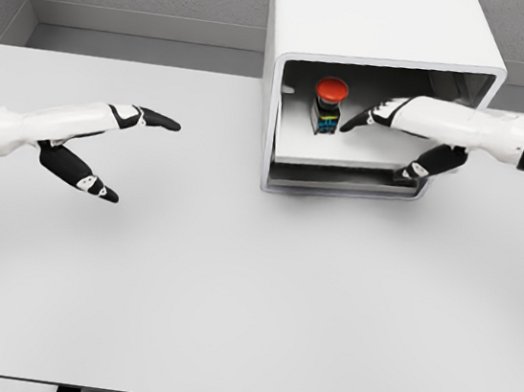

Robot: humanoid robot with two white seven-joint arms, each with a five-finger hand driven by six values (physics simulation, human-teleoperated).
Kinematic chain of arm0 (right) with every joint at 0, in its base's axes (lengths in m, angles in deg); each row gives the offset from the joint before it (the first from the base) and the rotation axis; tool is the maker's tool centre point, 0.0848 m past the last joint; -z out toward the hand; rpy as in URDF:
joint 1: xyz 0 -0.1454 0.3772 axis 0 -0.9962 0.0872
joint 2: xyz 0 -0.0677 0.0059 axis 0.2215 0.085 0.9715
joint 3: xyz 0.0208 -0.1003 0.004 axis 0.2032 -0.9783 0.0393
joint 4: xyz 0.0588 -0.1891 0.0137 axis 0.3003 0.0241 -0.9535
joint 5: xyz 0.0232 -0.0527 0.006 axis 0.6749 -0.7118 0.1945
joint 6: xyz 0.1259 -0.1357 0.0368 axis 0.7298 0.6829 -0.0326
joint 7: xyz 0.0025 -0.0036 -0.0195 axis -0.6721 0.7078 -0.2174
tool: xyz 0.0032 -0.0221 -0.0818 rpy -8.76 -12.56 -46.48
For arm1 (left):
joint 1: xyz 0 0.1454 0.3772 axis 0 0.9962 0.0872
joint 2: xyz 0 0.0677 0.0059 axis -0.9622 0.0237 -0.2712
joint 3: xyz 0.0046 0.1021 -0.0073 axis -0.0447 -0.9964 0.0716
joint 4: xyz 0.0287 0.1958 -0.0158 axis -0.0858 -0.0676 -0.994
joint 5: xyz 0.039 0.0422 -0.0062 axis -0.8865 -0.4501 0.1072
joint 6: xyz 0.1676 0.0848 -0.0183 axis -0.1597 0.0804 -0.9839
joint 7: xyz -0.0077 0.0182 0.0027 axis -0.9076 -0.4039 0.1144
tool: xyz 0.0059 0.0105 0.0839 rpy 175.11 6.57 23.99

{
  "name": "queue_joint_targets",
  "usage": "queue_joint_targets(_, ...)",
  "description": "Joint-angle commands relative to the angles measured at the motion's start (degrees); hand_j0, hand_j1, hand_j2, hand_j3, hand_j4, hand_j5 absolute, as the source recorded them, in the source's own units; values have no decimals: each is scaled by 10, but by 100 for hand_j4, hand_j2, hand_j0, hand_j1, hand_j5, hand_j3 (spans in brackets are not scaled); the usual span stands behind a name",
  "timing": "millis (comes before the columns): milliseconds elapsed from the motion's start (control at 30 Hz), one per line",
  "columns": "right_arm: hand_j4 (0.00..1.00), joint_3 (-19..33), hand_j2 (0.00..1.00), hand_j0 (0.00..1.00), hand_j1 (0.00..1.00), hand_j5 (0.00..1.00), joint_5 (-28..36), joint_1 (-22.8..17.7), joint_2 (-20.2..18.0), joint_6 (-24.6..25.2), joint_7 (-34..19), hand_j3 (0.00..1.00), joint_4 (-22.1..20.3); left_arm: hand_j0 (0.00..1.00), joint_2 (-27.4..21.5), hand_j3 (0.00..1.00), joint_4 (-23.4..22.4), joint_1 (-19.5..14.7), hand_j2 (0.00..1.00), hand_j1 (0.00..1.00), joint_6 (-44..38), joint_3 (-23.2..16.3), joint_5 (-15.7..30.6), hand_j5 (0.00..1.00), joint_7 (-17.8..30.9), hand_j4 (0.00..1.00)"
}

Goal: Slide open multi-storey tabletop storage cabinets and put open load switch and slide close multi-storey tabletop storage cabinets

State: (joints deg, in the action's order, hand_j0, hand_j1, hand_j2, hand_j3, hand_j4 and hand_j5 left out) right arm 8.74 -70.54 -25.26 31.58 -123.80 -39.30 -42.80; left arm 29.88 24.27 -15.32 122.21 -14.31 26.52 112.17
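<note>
Right hand (401, 127) (fingers spread) beside switch (329, 105) inside cabinet (303, 27)

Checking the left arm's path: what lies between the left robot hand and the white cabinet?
Head view: only bare white tabletop between left robot hand and white box-shaped cabinet.

The cabinet (381, 23) is glossy white outside, with a shadowed grey-white interior and a darker grey strip along its lower front edge. Just beyond the right hand's (416, 129) black fingertips (354, 124) stands the load switch (329, 105): a bright red cap over a black body carrying small blue and yellowish marks. Both hands are white with black fingers and small white patches at the knuckles; the left hand (95, 140) shows the same scheme, its black fingertips (165, 121) against the pale grey-white table (247, 310). A dark metallic grey band rings the right wrist. The wall behind is speckled grey.
</note>
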Motion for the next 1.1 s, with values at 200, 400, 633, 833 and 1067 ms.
queue_joint_targets(200, 87, -5, 87, 87, 87, 87, 4, 13, 25, 1, -6, 87, 45, 100, -1, 100, 0, -1, 100, 100, -1, 0, 5, 100, 0, 100)
queue_joint_targets(400, 87, -11, 87, 87, 87, 87, 4, 26, 39, 1, -10, 87, 72, 100, -1, 100, 0, -1, 100, 100, -1, 0, 5, 100, 0, 100)
queue_joint_targets(633, 87, -11, 87, 87, 87, 87, 4, 34, 36, 1, -10, 87, 73, 100, 2, 100, -12, 1, 100, 100, -1, 3, -19, 100, 0, 100)
queue_joint_targets(833, 86, -13, 86, 86, 86, 86, 4, 28, -33, 1, -7, 86, -69, 100, 3, 100, -24, 22, 100, 100, -1, 4, -18, 100, 0, 100)
queue_joint_targets(1067, 86, -12, 86, 86, 86, 86, 8, 14, -107, 1, 5, 86, -163, 100, 3, 100, -24, 39, 100, 100, -1, 14, -19, 100, 0, 100)
